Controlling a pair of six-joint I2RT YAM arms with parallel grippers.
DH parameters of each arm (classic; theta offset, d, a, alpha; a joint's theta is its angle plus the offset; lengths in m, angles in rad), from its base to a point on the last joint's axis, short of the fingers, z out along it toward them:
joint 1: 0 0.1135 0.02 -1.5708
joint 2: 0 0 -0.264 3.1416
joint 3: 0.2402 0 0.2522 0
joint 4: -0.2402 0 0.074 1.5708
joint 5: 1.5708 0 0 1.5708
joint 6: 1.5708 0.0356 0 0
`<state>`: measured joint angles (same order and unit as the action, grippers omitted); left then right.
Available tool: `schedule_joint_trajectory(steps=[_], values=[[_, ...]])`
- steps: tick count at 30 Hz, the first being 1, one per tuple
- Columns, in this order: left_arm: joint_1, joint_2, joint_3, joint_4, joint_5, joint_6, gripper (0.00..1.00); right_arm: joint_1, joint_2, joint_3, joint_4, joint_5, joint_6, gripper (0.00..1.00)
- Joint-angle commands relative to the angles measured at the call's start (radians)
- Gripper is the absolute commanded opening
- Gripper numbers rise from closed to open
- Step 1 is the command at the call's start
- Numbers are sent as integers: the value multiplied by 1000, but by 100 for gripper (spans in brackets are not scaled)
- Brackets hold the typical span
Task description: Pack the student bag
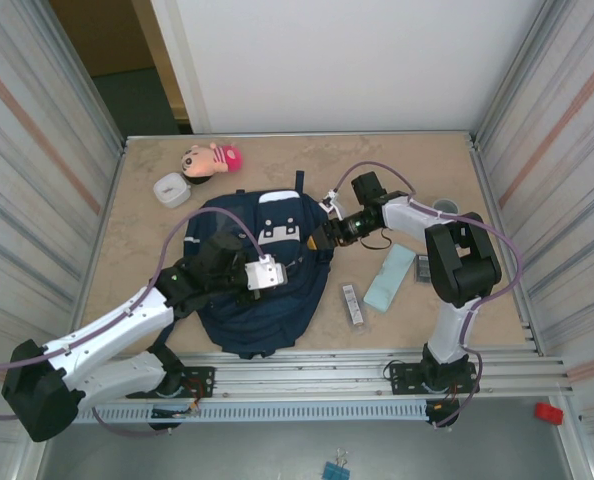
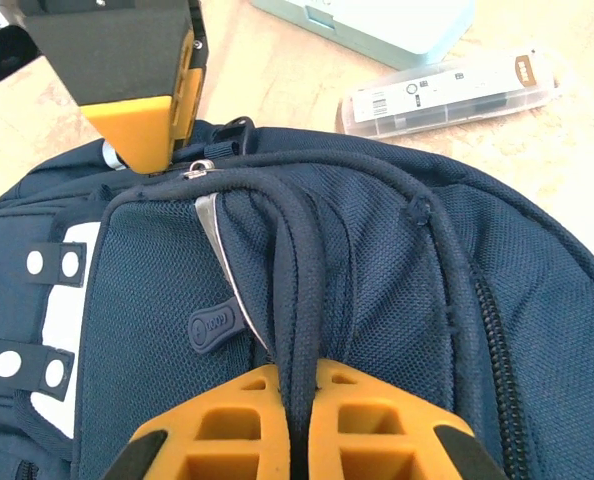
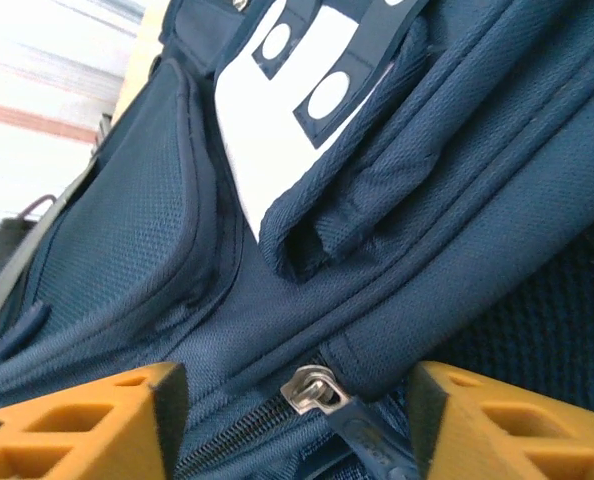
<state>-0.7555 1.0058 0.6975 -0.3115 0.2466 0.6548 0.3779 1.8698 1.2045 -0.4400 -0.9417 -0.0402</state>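
The student bag [image 1: 267, 310] lies flat in the middle of the table, navy with white patches [image 3: 277, 110]. My left gripper [image 1: 285, 270] [image 2: 299, 385] is shut on a raised fold of the bag's fabric and piping [image 2: 302, 280]. My right gripper [image 1: 317, 240] [image 3: 297, 420] stands open at the bag's right edge. A silver zipper slider [image 3: 312, 388] [image 2: 199, 167] with a navy pull tab lies between its yellow fingers [image 3: 107, 420], which do not touch it. In the left wrist view one right finger [image 2: 142, 120] hangs just above that slider.
A mint-green case [image 1: 390, 278] [image 2: 377, 25] and a clear pen box [image 1: 351, 303] [image 2: 447, 90] lie right of the bag. A plush doll [image 1: 212, 158] and a small white container [image 1: 171, 189] sit at the back left. Corrugated walls close in both sides.
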Motion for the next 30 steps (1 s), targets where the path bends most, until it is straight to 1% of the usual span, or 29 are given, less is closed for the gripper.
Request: schedule_joint_trajectory(steps=[1, 3, 5, 10, 12, 19, 25, 27, 30], values=[[12, -34, 11, 126, 31, 6, 0, 8, 3, 10, -69, -27, -37, 49], [13, -30, 10, 129, 29, 5, 0, 8, -7, 9, -61, -42, -34, 38], [14, -29, 10, 132, 27, 5, 0, 7, -14, 8, -52, -40, -29, 30], [16, -24, 7, 134, 14, -1, 0, 5, -37, 8, -39, 2, -5, 6], [15, -23, 5, 134, -2, -5, 0, 4, -50, 4, -30, 21, 15, 0], [15, -10, 10, 120, -66, -24, 0, 0, -135, -28, 4, 71, 63, 0], [15, 12, 14, 121, -152, -78, 0, 3, -186, -29, -49, 13, 129, 0], [15, 21, 14, 124, -185, -97, 0, 15, -212, -46, -61, 47, 143, 0], [15, 32, 10, 119, -207, -100, 0, 22, -231, -54, -105, 100, 150, 0]])
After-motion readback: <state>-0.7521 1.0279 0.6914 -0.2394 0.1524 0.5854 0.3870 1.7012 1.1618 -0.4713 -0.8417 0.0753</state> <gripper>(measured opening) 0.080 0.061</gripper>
